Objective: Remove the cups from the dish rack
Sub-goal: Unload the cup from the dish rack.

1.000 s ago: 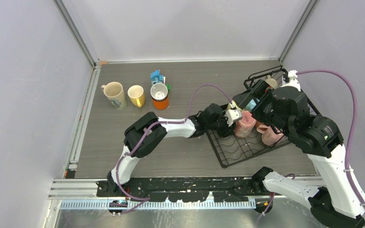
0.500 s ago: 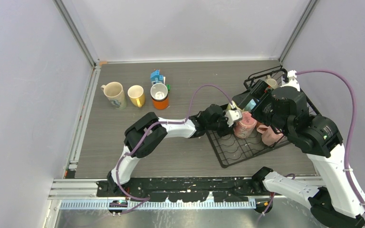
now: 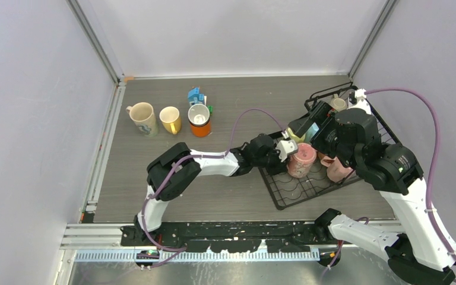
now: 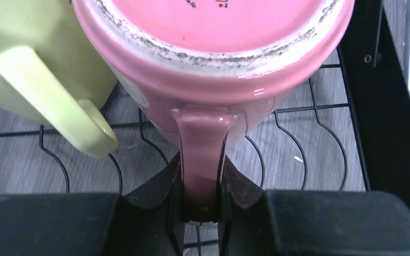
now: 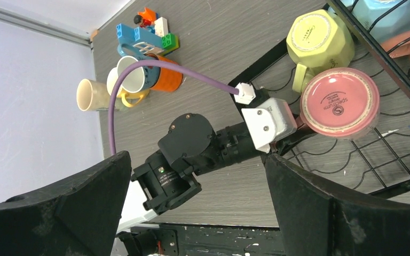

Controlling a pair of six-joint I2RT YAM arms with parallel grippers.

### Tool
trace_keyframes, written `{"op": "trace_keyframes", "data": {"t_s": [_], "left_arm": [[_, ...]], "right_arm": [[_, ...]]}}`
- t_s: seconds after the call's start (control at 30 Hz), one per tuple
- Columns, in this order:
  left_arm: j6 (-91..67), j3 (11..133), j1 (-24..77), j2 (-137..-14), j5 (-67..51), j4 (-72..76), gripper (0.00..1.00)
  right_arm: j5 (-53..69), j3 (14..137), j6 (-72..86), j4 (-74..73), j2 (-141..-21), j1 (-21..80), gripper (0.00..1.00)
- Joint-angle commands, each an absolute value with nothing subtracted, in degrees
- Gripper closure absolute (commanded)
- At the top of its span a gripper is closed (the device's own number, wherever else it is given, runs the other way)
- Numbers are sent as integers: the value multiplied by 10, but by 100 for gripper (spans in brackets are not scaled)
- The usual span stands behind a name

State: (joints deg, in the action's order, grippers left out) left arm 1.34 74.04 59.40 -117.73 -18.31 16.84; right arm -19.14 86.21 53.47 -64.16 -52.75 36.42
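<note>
My left gripper (image 4: 202, 197) is shut on the handle of an upside-down pink mug (image 4: 213, 48) over the black wire dish rack (image 4: 320, 128). From above, the gripper (image 3: 288, 151) holds this mug (image 3: 302, 160) at the rack's left side (image 3: 291, 193). A lime mug (image 4: 26, 53) sits bottom-up just beside it, also in the right wrist view (image 5: 318, 36). My right gripper (image 5: 197, 213) is open and empty, hovering above the rack (image 3: 313, 120). Another pink mug (image 3: 336, 169) and a cream mug (image 3: 338, 104) are in the rack.
A cream mug (image 3: 142, 117), a yellow mug (image 3: 170, 119) and an orange mug (image 3: 199, 120) stand upright in a row on the table at far left. The toy house (image 3: 196, 95) stands behind them. Walls close off the left, far and right sides.
My left gripper and the pink mug have shifted slightly towards the near side and the left. My right wrist has hardly moved.
</note>
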Motion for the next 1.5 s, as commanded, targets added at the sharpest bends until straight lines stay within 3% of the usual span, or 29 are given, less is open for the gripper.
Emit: {"op": "trace_keyframes", "data": {"t_s": [0.0,0.47,1.0,1.47], "left_arm": [[-21,723,598,-1099,-181,239,100],[-73,649,598,-993,-148,268,100],[-127,644,543,-863,-114,159,100],[-138,675,435,-763,-119,38,100]], "right_arm": [[-196,859,535,-612,-523,367,0],[-194,858,528,-597,-520,367,0],[-157,869,461,-522,-512,366,0],[-27,801,464,-311,-545,340,0]]}}
